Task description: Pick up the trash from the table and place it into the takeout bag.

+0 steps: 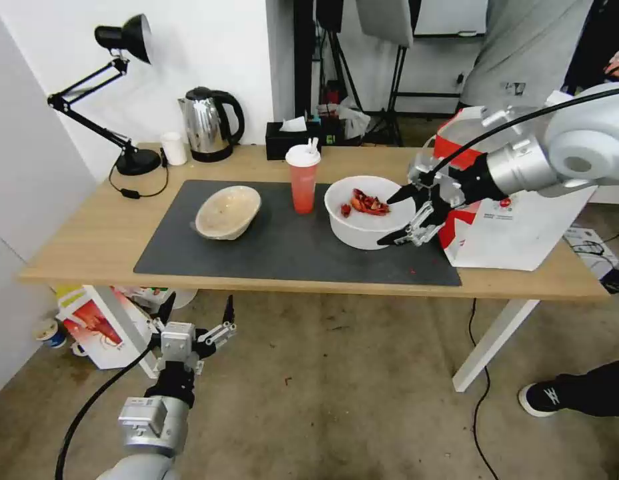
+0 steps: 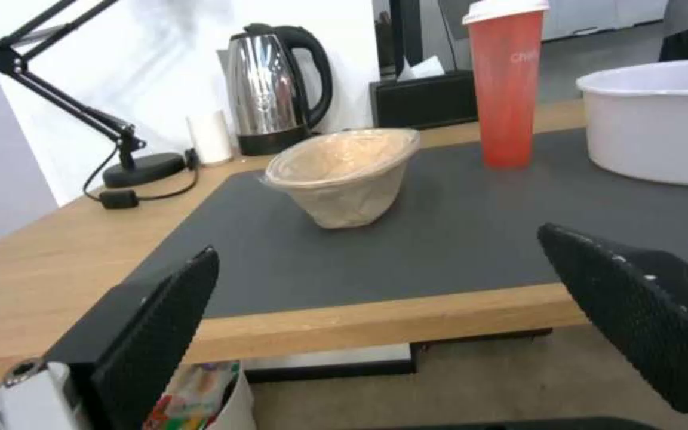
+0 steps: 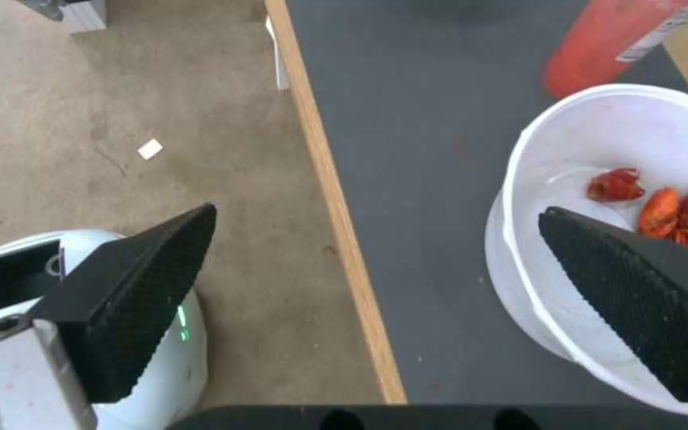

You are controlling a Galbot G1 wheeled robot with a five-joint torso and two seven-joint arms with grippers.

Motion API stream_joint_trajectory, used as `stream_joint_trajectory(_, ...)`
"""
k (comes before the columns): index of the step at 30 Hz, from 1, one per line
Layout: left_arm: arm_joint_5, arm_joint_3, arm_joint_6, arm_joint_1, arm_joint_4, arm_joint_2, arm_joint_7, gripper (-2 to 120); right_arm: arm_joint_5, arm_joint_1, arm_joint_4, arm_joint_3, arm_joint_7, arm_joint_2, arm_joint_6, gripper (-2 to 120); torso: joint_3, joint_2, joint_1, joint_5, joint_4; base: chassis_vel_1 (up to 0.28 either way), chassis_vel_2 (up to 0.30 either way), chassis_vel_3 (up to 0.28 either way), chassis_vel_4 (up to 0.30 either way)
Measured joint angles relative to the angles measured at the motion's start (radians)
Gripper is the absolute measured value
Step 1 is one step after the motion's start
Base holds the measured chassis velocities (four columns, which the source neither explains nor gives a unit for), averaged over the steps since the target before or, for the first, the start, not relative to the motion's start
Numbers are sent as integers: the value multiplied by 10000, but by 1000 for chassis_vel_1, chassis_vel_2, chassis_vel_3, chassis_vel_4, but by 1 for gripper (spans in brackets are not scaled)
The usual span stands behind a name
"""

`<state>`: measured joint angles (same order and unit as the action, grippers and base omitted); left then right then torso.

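On the table [image 1: 89, 247] lies a dark grey mat [image 1: 283, 253] carrying the trash. A large white bowl [image 1: 363, 223] [image 3: 591, 143] with red crayfish shells sits at the mat's right. My right gripper [image 1: 394, 217] [image 3: 376, 298] is open at that bowl's right rim, one fingertip over the inside, the other outside and lower. A red cup [image 1: 303, 183] [image 2: 507, 89] with white lid and straw stands mid-mat. A beige bowl [image 1: 228, 212] [image 2: 344, 173] rests tilted to the left. The white and red takeout bag [image 1: 516, 227] stands behind the right arm. My left gripper [image 1: 197, 312] [image 2: 376, 310] hangs open below the table's front edge.
Along the table's back edge stand a black desk lamp [image 1: 123, 100], a small white cup [image 1: 174, 148], a steel kettle [image 1: 206, 123] and a black tissue box [image 1: 293, 139]. A red-and-white box [image 1: 96, 327] sits on the floor under the table's left end. A person's shoe [image 1: 543, 399] shows at right.
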<state>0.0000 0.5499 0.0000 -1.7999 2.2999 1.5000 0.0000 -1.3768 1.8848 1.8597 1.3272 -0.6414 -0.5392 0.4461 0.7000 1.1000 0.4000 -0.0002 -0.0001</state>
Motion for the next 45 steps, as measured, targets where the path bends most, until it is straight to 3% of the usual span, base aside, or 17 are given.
stream_joint_trajectory(9,0,0,0,0,0,0,0,100,18,722,-403,493,35,-364,27,100,0,-1,0,1,1,0,0,0,0)
stream_joint_trajectory(31,0,0,0,0,0,0,0,100,16,1470,-1008,585,-33,-1082,51,100,1,0,0,2,0,0,0,0,0)
stream_joint_trajectory(45,0,0,0,0,0,0,0,100,403,838,-1890,81,-477,-965,66,100,0,0,0,1,2,0,0,0,0)
